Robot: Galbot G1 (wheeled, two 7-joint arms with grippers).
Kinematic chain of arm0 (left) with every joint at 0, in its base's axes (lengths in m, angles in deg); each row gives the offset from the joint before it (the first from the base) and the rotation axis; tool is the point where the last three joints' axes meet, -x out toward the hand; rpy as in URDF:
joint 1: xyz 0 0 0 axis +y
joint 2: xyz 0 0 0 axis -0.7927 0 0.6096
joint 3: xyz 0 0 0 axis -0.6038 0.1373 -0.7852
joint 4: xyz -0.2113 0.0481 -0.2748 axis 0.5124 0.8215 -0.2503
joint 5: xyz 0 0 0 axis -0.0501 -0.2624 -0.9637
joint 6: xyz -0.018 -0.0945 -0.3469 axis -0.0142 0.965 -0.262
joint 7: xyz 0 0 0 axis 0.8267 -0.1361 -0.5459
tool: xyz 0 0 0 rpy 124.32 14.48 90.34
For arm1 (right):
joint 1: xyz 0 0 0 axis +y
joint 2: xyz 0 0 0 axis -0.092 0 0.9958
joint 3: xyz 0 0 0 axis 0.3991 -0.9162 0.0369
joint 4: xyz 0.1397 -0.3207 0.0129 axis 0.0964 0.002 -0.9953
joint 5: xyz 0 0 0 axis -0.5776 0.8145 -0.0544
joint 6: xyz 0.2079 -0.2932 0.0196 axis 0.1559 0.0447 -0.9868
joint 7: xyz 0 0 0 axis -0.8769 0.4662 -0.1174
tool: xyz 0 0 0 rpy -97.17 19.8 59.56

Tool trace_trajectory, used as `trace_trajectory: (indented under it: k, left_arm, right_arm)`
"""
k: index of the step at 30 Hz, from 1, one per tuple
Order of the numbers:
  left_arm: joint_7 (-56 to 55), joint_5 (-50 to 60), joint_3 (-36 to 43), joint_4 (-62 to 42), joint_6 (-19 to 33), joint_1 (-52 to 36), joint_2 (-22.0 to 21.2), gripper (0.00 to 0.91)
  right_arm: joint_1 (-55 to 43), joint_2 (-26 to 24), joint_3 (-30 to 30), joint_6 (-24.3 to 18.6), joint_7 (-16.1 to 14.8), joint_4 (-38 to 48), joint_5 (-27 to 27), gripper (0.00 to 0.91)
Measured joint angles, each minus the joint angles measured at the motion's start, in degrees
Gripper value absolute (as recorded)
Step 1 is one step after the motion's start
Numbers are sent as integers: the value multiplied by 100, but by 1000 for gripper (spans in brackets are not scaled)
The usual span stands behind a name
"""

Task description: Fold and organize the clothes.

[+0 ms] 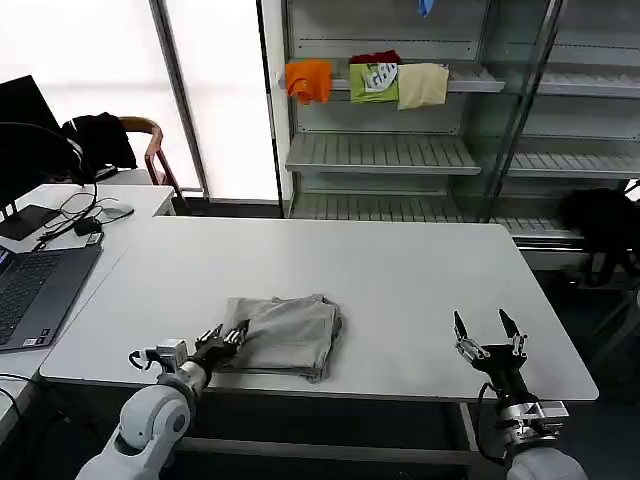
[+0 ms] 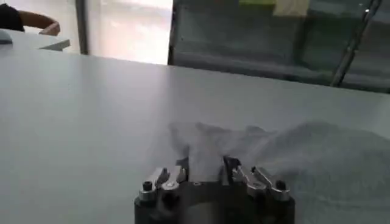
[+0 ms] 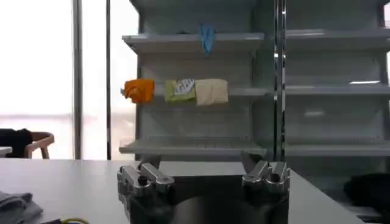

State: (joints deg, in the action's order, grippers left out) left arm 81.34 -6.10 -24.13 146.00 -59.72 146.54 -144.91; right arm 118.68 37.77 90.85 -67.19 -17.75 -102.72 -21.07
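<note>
One shirt: the grey shirt lies folded on the desk, its near-left edge right at the left fingers.
Left gripper: the left gripper sits low at the shirt's edge; in the left wrist view the cloth bunches just ahead of the fingers, which hold some of it between them.
Right gripper: the right gripper hovers over bare desk, well apart from the shirt, fingers spread wide and empty.
Risk, snag: if the left fingers push forward instead of opening and lifting clear, they would likely drag the top layer and undo the fold.
Risk, partial pinch: the left fingers may hold only a single layer, so a lift peels the stack open.
Risk, edge: the shirt lies near the desk's front edge; a pull toward the robot could slide it off.
Count: one shirt, two grippers, one desk; several small garments on the shelf far beyond the fingers.
</note>
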Motion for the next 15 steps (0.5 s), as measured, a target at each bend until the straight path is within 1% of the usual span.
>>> trace_trajectory:
  k: [9,15]
  left_arm:
    - [41,-47,-119,94,183,9,108,0]
    - [70,-173,-335,86,290,22,339,0]
  right_arm:
    - [-68,20,-43,-6,-9,13,0,907]
    - [-124,6,-61,-10,-7,22,-12,907]
